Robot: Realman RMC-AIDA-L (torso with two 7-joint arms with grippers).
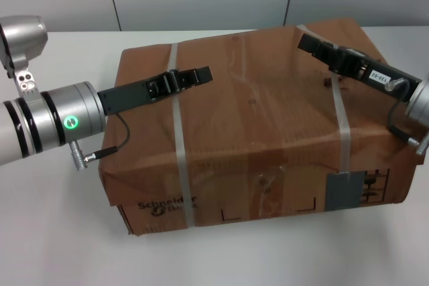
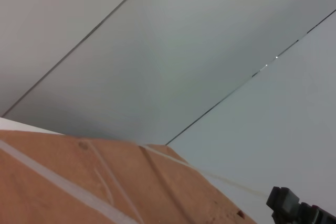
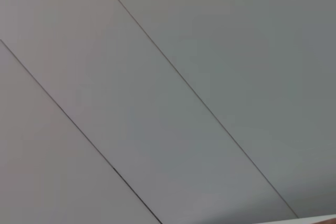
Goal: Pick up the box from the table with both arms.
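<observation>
Resting on the table [image 1: 53, 232], the box [image 1: 261, 132] is not yet lifted; my left gripper [image 1: 201, 74] and right gripper [image 1: 307, 39] lie over its top, finger spread unclear.

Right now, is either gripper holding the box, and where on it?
Cannot tell. The left gripper and right gripper lie over the box's top, near its straps.

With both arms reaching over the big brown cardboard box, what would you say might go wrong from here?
The left gripper and right gripper both lie over the top of the large brown cardboard box, not against its sides, so a squeeze-lift may not yet be secure. The top is dented and may give under pressure. A finger might also snag a pale plastic strap.
</observation>
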